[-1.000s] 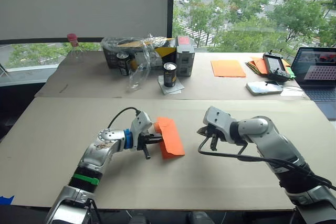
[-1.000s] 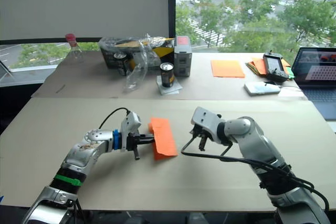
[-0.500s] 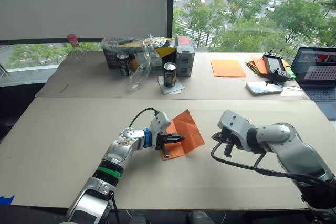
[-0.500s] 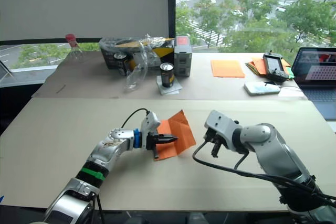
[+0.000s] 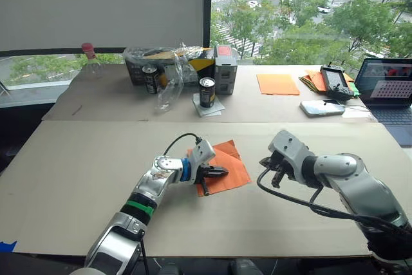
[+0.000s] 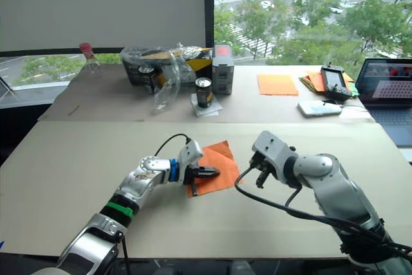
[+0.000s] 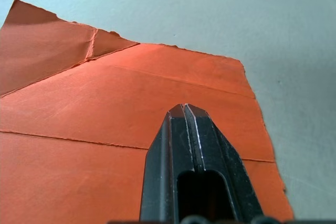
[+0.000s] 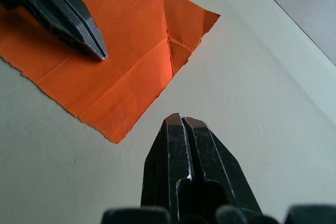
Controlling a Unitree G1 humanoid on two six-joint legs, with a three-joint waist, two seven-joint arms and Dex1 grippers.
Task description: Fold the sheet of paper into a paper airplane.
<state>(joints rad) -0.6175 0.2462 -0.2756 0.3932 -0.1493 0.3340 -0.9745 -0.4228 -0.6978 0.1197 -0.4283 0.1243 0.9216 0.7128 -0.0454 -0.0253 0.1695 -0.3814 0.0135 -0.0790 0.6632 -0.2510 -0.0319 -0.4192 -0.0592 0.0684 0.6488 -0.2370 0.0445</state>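
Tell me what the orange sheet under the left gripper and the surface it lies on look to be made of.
The sheet of paper: thin matte orange paper, judging by its sharp crease lines and ragged, torn-looking edges. The table surface: probably tan cardboard or board sheeting, matte and flat, with a seam between two panels; the exact material is unclear.

Counts: 1 creased orange sheet [image 5: 222, 165] centre frame, 1 smooth orange sheet [image 5: 278, 84] upper right, 1 paper stack [image 5: 315, 80] beside it. 2 cans [image 5: 207, 91] [image 5: 150, 78] upper centre. 1 bottle [image 5: 90, 56] upper left. 1 laptop [image 5: 387, 88] right edge. 2 grippers [image 5: 221, 172] [image 5: 268, 165].
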